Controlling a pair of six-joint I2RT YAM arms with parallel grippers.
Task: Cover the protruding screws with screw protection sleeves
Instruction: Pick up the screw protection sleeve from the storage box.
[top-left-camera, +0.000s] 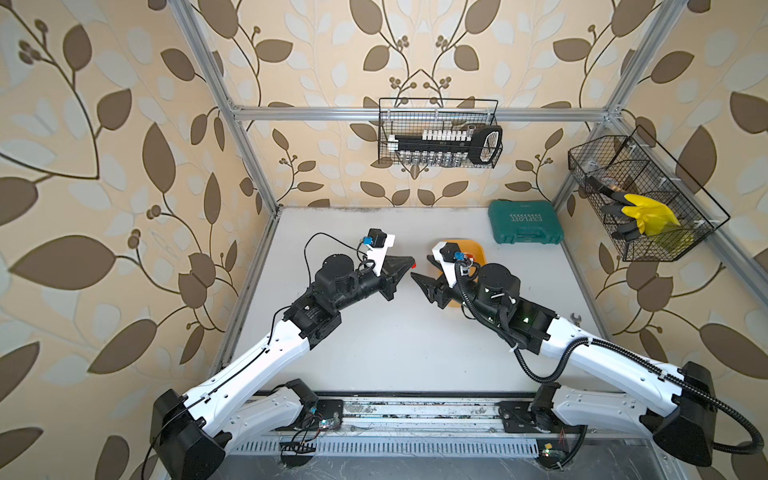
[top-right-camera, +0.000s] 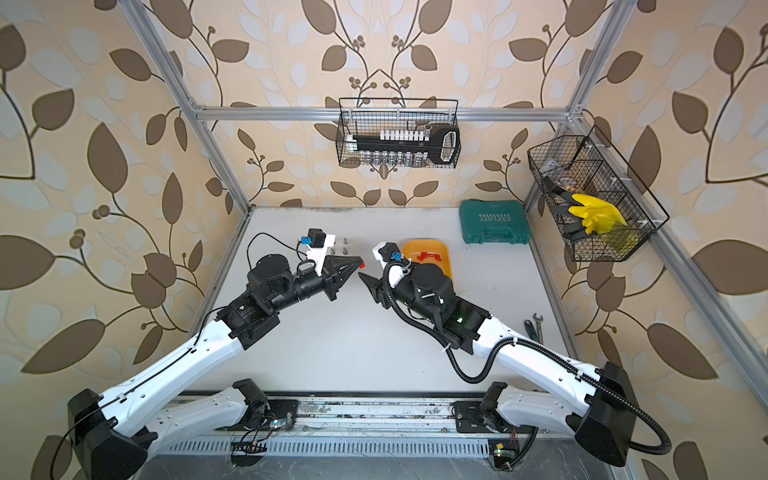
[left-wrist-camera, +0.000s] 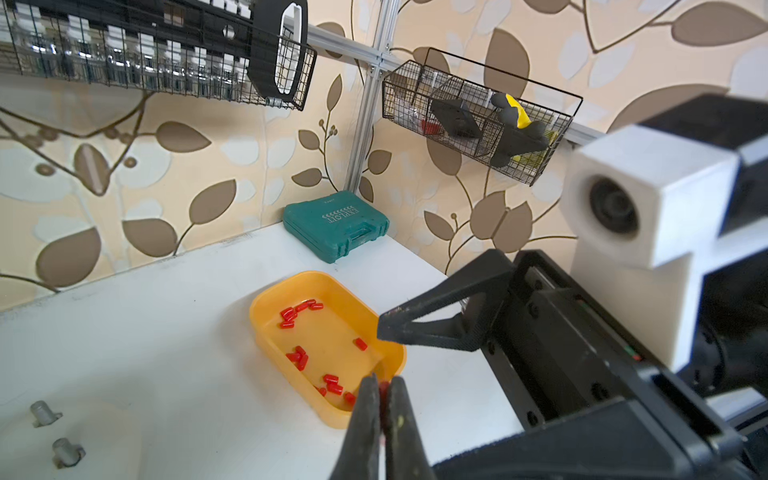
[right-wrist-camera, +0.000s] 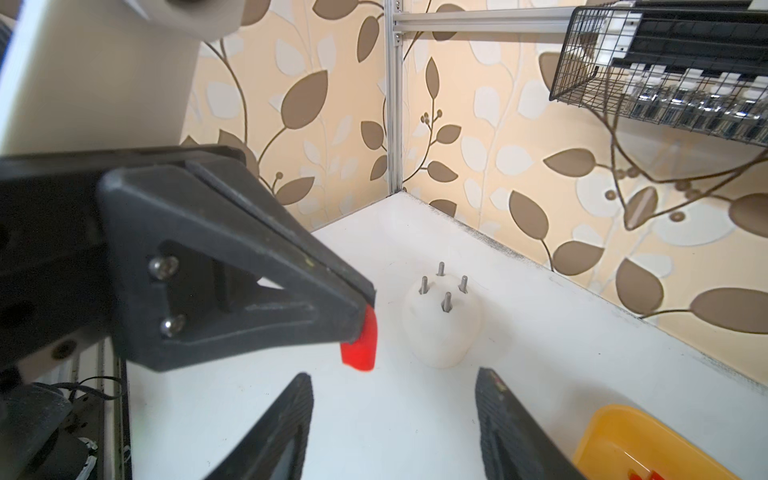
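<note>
left gripper (left-wrist-camera: 382, 399) is closed tight on one red sleeve (right-wrist-camera: 361, 345), pinched at one end so most of it sticks out past the fingertips; in the left wrist view only a sliver of red shows between the pads. held sleeve is up in the air over the table (top-left-camera: 395, 353), touching nothing else; in both top views it sits between the white dome (right-wrist-camera: 442, 332) and the yellow-orange tray (left-wrist-camera: 332, 332). right gripper (right-wrist-camera: 395, 409) has its jaws apart with nothing between them; its tips point toward the left gripper's tip, near but not touching. protruding screws (right-wrist-camera: 447, 300): four grey pins standing upright out of the top of the dome, all four bare. dome sits on the table toward the back left corner, beyond the left gripper's tip and well clear of the tray. rest of the sleeves (left-wrist-camera: 298, 358) lie loose on the tray floor in a few small clusters, some touching each other. tray sits on the table under and just behind the right wrist. green tool case (top-left-camera: 524, 222) lies closed at the back right of the table, wire basket (top-left-camera: 440, 133) with sockets hangs on the back rail, wrench (top-right-camera: 537, 323) lies at the right table edge
</note>
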